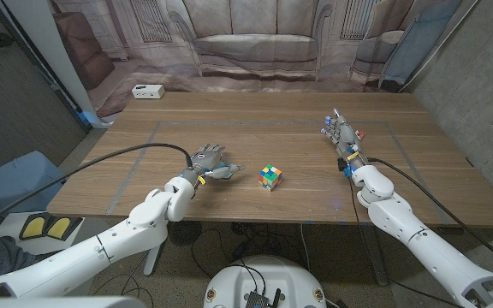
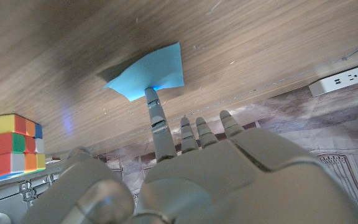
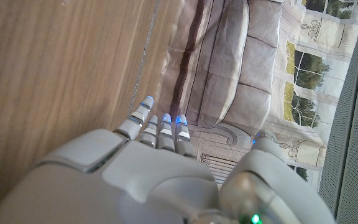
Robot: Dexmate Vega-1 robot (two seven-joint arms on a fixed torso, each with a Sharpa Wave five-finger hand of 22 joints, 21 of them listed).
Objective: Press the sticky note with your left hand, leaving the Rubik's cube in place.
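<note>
Left robot hand (image 2: 185, 168) fingertip presses sticky note (image 2: 146, 73) on wooden table (image 2: 241, 37).

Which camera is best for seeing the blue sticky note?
The left wrist view: the blue sticky note lies in plain sight on the wooden table, with a fingertip of the left hand touching its edge. In the head view that hand covers it. The right wrist view looks along the table toward the backdrop instead.
</note>
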